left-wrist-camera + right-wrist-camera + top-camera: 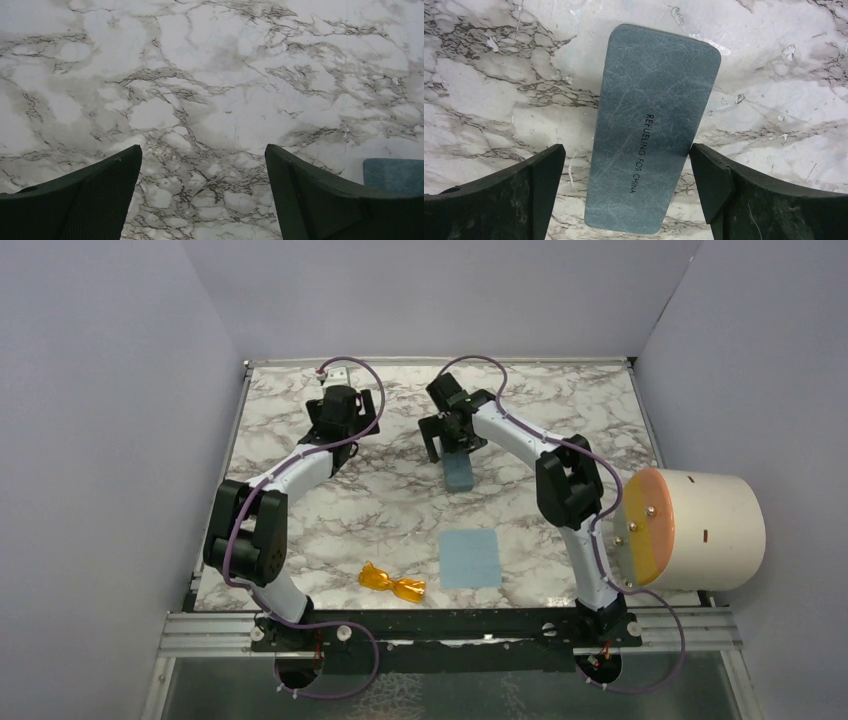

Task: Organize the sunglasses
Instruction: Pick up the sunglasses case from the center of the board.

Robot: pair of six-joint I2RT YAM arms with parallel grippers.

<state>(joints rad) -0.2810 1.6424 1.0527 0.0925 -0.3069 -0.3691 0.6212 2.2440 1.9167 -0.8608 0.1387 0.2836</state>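
Amber sunglasses (392, 583) lie ungrasped; left claw (202, 150) and right claw (626, 147) both spread wide.

1 pr sunglasses (392, 583), 1 case (460, 478), 1 cloth (470, 558), 1 white cylinder (712, 528)

A closed blue-grey case (459, 472) and a light blue cloth (470, 558) lie apart on the marble table (400, 510).

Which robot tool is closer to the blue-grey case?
Right. The right tool hangs open directly over the case, which lies between its tips. The left tool is off to the case's left, open over the bare marble table.
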